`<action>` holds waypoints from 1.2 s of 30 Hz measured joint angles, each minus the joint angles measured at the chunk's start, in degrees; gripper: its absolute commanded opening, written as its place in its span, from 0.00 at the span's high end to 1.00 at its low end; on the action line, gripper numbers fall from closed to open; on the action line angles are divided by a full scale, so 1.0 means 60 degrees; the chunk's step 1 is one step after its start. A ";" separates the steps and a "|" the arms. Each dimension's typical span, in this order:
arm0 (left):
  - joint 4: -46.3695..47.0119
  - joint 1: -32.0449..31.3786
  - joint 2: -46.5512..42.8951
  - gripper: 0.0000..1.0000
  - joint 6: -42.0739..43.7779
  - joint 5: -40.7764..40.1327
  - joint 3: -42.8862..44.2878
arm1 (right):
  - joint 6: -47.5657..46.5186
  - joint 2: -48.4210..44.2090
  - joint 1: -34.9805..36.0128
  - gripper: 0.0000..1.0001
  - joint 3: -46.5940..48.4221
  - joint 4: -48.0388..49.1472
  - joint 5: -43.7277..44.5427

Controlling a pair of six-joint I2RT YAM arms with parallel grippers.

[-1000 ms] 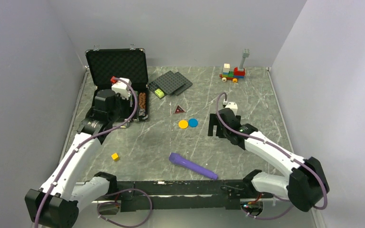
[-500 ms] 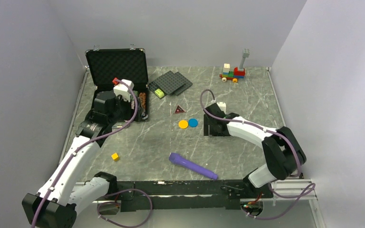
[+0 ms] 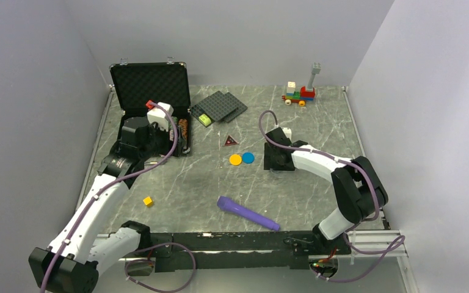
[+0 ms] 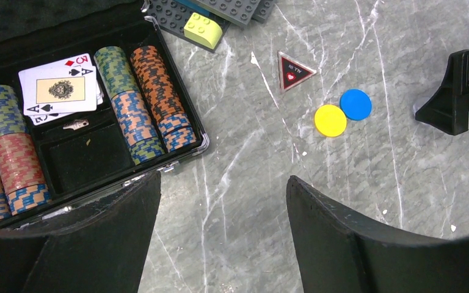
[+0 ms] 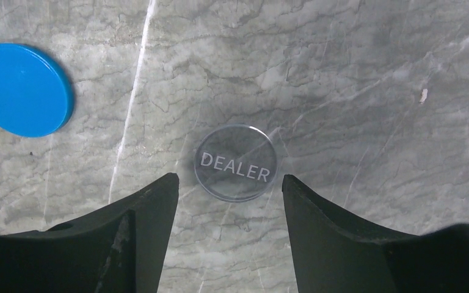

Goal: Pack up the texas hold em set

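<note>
Because the DEALER button [image 5: 236, 162], lying flat near the blue disc [image 5: 21, 90], is likely thin, rigid and slick, pinch its rim; your right gripper [image 5: 229, 182] straddles it, jaws apart, not touching

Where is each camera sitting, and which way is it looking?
Top camera: high behind the robot, looking down at the whole table; the left arm and right arm show.
Left wrist camera: looks down at the open case, chip stacks and cards; the left gripper frames the bottom.
Right wrist camera: looks straight down at the clear DEALER disc; the right gripper straddles it.
Shared: the blue disc shows in all three.
</note>
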 measured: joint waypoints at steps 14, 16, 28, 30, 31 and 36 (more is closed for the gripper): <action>-0.0011 0.0000 0.0197 0.21 -0.0004 0.0044 0.0000 | -0.0124 0.0280 -0.0299 0.39 -0.0127 0.0237 -0.0259; -0.0011 0.0000 0.0197 0.21 -0.0004 0.0051 0.0000 | -0.0142 0.0317 -0.0331 0.41 -0.0127 0.0291 -0.0288; -0.0007 0.0000 0.0244 0.21 -0.0007 0.0098 0.0000 | -0.0215 0.0357 -0.0357 0.59 -0.0124 0.0350 -0.0481; -0.0011 0.0000 0.0273 0.21 -0.0007 0.0102 0.0000 | -0.0244 0.0357 -0.0357 0.60 -0.0124 0.0350 -0.0495; -0.0011 0.0000 0.0277 0.21 -0.0007 0.0106 0.0000 | -0.0248 0.0353 -0.0357 0.60 -0.0124 0.0350 -0.0499; -0.0007 0.0000 0.0324 0.21 -0.0047 0.0280 0.0000 | -0.0302 0.0266 -0.0350 0.62 -0.0127 0.0342 -0.0699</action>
